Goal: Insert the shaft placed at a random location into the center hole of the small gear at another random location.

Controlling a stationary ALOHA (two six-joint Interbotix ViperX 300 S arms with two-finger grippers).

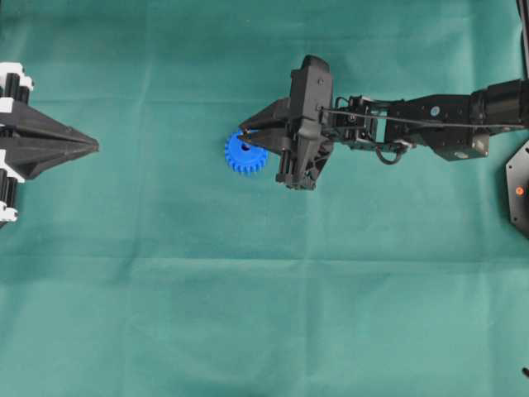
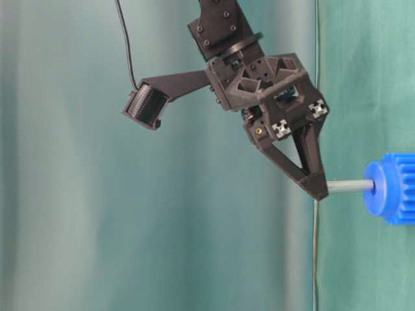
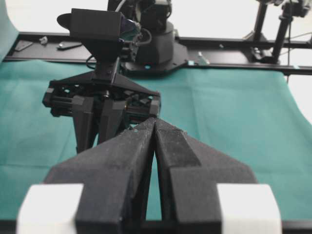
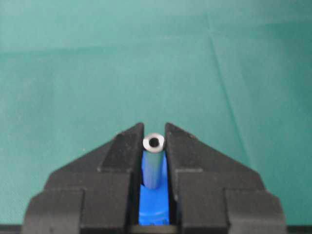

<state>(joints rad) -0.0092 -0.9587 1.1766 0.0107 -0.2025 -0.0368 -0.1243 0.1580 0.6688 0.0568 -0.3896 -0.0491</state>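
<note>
Right end effector [image 4: 154, 146] holds the shaft [image 4: 153, 163] between its two fingertips, jaws narrow around it. In the table-level view the shaft's far end sits in the hub of the small gear [image 2: 393, 188], apparently in the center hole, though the hole itself is hidden. Gear rests on the green counter [image 1: 248, 289]. Left end effector [image 1: 92, 145] sits well apart, fingers pressed together, empty

A green cloth [image 1: 248, 289] covers the surface under me, with faint creases running across it in the overhead view. At the far right edge of that view sits a dark angular plate [image 1: 519, 192] with a small orange dot. From my left wrist I see a black frame rail [image 3: 234, 41] along the cloth's far edge.
</note>
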